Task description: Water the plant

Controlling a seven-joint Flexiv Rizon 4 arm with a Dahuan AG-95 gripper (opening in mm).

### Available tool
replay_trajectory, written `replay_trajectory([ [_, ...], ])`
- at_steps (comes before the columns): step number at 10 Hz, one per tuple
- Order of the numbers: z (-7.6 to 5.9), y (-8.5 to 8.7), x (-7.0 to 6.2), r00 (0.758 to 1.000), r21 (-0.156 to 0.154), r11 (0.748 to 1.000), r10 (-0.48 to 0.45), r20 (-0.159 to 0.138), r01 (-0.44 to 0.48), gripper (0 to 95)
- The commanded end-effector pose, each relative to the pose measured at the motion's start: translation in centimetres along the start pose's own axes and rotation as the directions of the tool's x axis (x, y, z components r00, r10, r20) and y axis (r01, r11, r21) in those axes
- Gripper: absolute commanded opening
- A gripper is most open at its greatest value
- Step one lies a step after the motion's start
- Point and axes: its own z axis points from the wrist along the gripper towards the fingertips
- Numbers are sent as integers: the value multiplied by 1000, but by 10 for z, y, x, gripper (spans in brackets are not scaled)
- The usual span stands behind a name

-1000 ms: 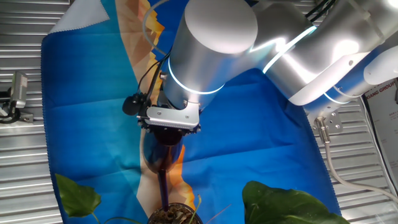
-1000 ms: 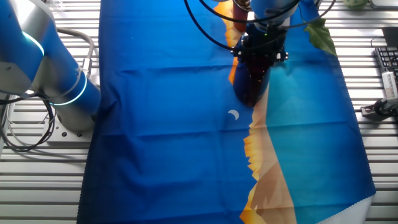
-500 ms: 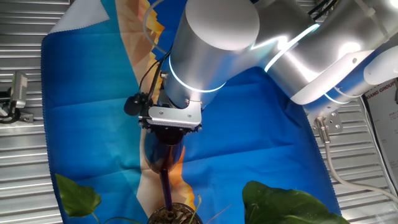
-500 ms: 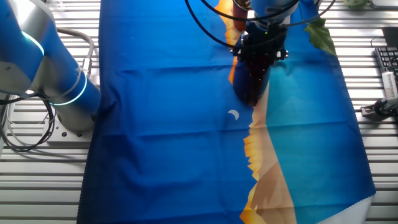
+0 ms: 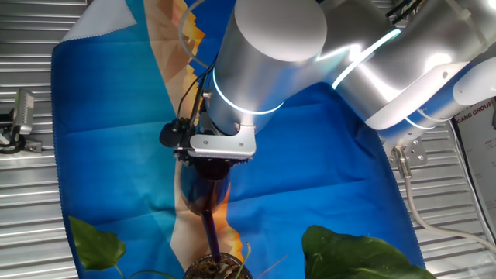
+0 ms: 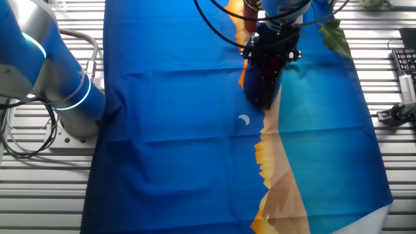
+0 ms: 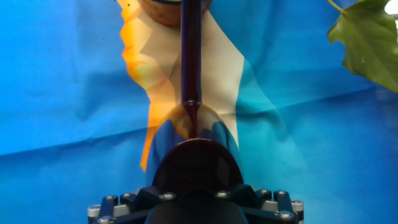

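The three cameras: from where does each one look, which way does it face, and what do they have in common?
One fixed view: high above the table, looking down; the large silver arm fills the top, the gripper holds the dark red long-spouted watering vessel over the round dark pot of the green-leaved plant.
The other fixed view: opposite side, looking down the blue and orange cloth; the arm's base stands at left.
Hand view: on the hand, along the spout; only the gripper's black mount shows.
Shared: all show the vessel and cloth.

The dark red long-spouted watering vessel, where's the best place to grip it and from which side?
Grip the dark red long-spouted watering vessel at its round bulb, from above, as the gripper seems to now. The thin spout is too slender and must reach the plant's pot.
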Motion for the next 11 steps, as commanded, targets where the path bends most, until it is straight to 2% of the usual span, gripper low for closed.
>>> replay_trajectory([
  [1, -2, 0, 0, 1000, -4, 1000, -3, 3, 3, 0],
  [6, -11, 0, 0, 1000, -14, 1000, 8, -8, -8, 0],
  [11, -18, 4, 1, 1000, -18, 1000, 19, -2, -19, 0],
])
